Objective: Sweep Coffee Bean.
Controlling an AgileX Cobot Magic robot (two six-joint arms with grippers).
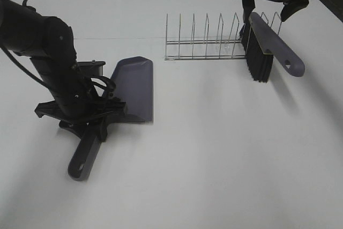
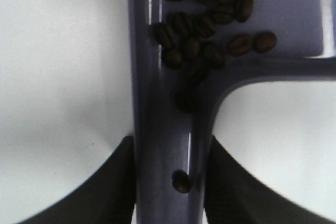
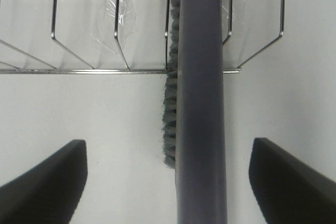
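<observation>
From the high camera, the left gripper [image 1: 102, 115] is clamping the dustpan [image 1: 134, 87] by its handle, keeping the pan flat on the table [image 1: 225, 159] — likely so nothing is spilling out. The wire rack [image 1: 206, 38] is standing beyond the dustpan, the brush [image 1: 268, 46] leaning in its far end, with the right gripper [image 1: 270, 4] hanging spread wide above it, gripping nothing. Bare table is lying open in front of the dustpan's lip.

At the left wrist, the coffee bean [image 2: 210, 22] cluster is sitting inside the dustpan where handle meets pan — one bean is resting down the handle channel.

At the right wrist, the brush handle is running between the parted jaws, untouched.
</observation>
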